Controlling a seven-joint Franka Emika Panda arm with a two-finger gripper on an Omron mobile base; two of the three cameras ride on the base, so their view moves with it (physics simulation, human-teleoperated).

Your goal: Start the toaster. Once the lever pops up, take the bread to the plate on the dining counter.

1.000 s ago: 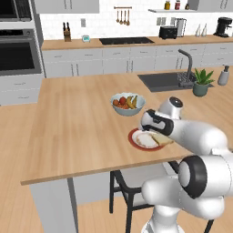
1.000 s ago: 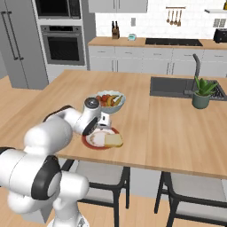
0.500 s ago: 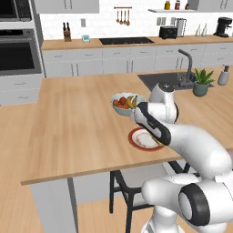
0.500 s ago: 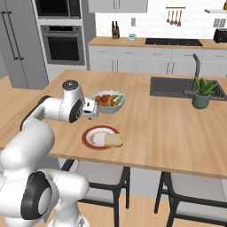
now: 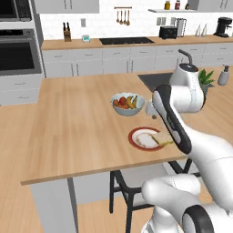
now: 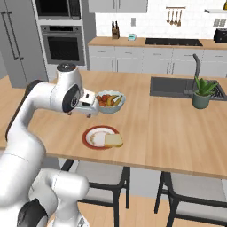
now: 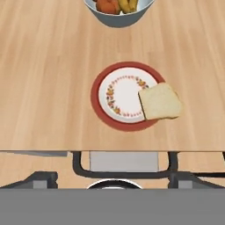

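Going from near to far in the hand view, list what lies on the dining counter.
Near counter edge → plate carrying the bread on its right side → fruit bowl at the far end of the picture.

- One plate [image 7: 105, 94], centre of the hand view.
- One bread [image 7: 160, 101] slice, on the plate's right edge.
- One fruit bowl [image 7: 118, 17], top centre.
- One toaster [image 5: 168, 32], upper right, left base view.
- Two stools [image 6: 190, 198], lower right base view.
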